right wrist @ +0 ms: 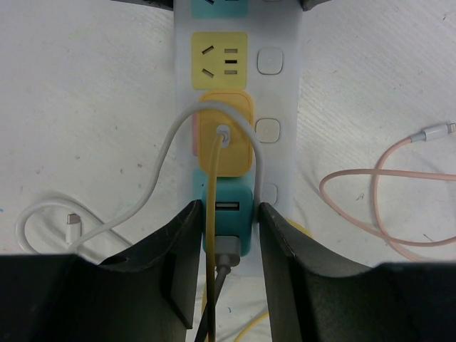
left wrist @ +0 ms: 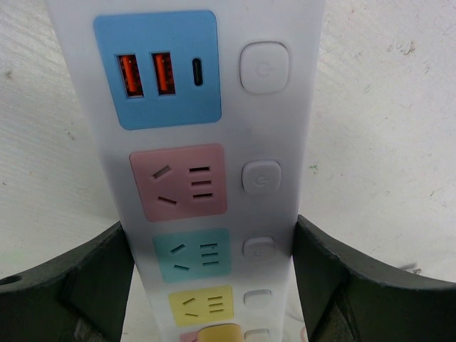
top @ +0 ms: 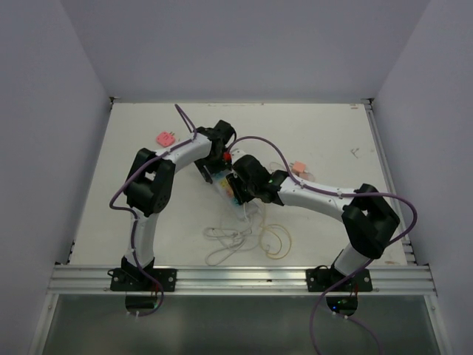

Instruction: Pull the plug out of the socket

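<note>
The socket [left wrist: 278,114], a long white power strip with coloured outlet faces, lies mid-table [top: 224,185]. My left gripper [left wrist: 210,235] has a dark finger pressed against each long side of it, level with the teal outlet. Near the other end of the strip [right wrist: 285,100], a teal plug [right wrist: 242,214] with a grey USB lead sits in the strip. My right gripper [right wrist: 228,210] is shut on that plug, one finger on each flank. Just beyond it sits a yellow plug [right wrist: 235,146] with a yellow cord. In the top view both grippers, left [top: 216,164] and right [top: 238,194], meet over the strip.
A loose pink plug [top: 164,138] lies at the back left and another pinkish one [top: 298,167] to the right. White cable [top: 225,240] and yellow cable [top: 277,240] coil near the front. A pink cable [right wrist: 370,206] loops to the right of the strip. Walls enclose the table.
</note>
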Available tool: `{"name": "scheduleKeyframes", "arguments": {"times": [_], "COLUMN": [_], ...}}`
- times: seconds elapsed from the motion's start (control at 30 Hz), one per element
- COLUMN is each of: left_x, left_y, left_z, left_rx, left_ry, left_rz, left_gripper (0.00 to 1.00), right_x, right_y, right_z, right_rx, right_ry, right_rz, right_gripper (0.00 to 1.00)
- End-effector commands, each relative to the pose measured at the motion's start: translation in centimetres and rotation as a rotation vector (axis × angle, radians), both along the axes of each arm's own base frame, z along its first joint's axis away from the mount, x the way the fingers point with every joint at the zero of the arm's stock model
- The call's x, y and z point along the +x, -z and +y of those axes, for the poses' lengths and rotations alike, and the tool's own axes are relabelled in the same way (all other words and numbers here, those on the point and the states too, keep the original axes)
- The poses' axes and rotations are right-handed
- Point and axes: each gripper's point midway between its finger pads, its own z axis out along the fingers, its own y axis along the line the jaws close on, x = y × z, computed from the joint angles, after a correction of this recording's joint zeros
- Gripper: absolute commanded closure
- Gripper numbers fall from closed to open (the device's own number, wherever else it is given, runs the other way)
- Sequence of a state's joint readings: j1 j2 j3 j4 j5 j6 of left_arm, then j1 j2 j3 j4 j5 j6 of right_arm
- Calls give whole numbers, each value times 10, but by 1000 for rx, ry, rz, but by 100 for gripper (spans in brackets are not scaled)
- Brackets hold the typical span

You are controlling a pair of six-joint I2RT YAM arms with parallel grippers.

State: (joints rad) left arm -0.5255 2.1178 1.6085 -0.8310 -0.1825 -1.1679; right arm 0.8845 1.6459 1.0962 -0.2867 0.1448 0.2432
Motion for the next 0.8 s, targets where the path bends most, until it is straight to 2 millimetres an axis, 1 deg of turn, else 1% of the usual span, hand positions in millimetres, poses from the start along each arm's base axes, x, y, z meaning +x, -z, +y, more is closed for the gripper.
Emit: {"name": "scheduleKeyframes", "arguments": {"times": [0.0, 0.07, 0.13, 0.17, 0.2, 0.23, 0.3, 0.33, 0.37, 0.4, 0.47, 0.5, 0.53, 0.6, 0.67, 0.77], "left_x": [-23, -24, -24, -23, -22, -22, -21, -21, -20, -19, -18, -18, -18, -18, -18, -18], "left_y": [49, 51, 51, 50, 50, 49, 47, 46, 45, 44, 44, 43, 45, 45, 45, 45], "left_z": [32, 31, 31, 29, 28, 29, 28, 27, 27, 26, 25, 25, 25, 25, 24, 24], "left_rx": [140, 134, 129, 123, 121, 124, 121, 117, 116, 113, 110, 109, 110, 107, 105, 104], "left_ry": [-35, -37, -36, -33, -33, -34, -32, -30, -30, -29, -29, -29, -26, -25, -24, -23], "left_rz": [120, 125, 126, 124, 121, 117, 112, 111, 108, 105, 103, 102, 103, 104, 109, 107], "left_gripper": [100, 100, 100, 100, 100, 100, 100, 100, 100, 100, 100, 100, 100, 100, 100, 100], "right_x": [14, 16, 17, 15, 13, 11, 8, 6, 4, 3, 2, 2, 2, 2, 3, 3], "right_y": [-82, -84, -80, -69, -64, -58, -46, -44, -41, -43, -44, -49, -51, -60, -63, -58], "right_z": [19, 19, 20, 20, 19, 19, 16, 15, 14, 13, 10, 10, 9, 9, 7, 3], "right_rx": [161, 138, 125, 109, 97, 88, 73, 71, 67, 69, 62, 72, 71, 83, 79, 54], "right_ry": [15, 8, 2, -3, -7, -11, -6, -7, -4, -4, 2, 1, 4, 7, 12, 25], "right_rz": [-139, -143, -140, -122, -107, -92, -65, -60, -54, -56, -58, -67, -69, -83, -86, -79], "right_gripper": [100, 100, 100, 100, 95, 79, 70, 58, 54, 45, 36, 26, 23, 19, 18, 18]}}
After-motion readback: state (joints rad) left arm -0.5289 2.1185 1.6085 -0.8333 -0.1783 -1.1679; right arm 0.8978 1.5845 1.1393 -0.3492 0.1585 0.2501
